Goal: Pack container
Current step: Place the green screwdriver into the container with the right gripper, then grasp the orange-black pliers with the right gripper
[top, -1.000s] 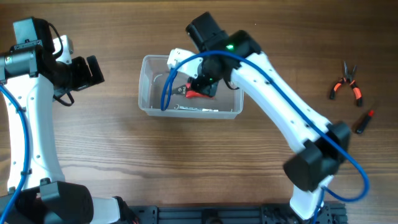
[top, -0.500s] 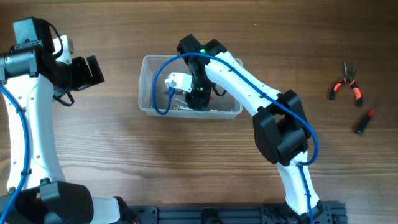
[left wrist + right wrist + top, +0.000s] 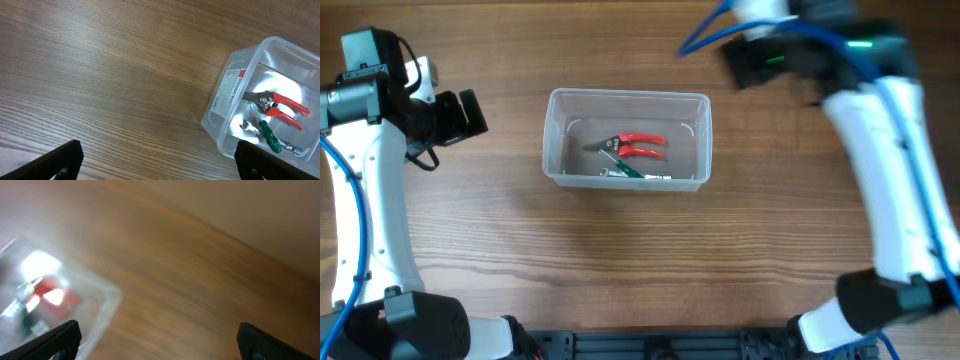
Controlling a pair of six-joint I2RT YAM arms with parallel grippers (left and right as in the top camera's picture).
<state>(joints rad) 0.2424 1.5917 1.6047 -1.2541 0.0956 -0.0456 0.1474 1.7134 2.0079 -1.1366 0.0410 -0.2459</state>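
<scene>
The clear plastic container (image 3: 620, 94) stands mid-table. In it lie red-handled snips (image 3: 632, 146), a green-handled tool (image 3: 620, 168) and a silver piece (image 3: 657, 178). My left gripper (image 3: 470, 113) hangs open to the left of the tub, apart from it; its wrist view shows the container (image 3: 227, 95), the red-handled snips (image 3: 281, 104) and the green-handled tool (image 3: 270, 138) ahead and to the right of the left gripper (image 3: 160, 167). My right arm (image 3: 880, 150) is a blur at the far right. The right gripper (image 3: 160, 347) is open and empty, with the container (image 3: 107, 302) at its left.
Bare wood-grain table (image 3: 620, 260) lies all round the tub. The right arm's blue cable (image 3: 705, 25) loops at the far edge. A white label (image 3: 229, 90) sits on the tub's near wall in the left wrist view.
My right gripper opened, left the green-handled tool in the container, and swung up and away to the far right. The left arm has not moved.
</scene>
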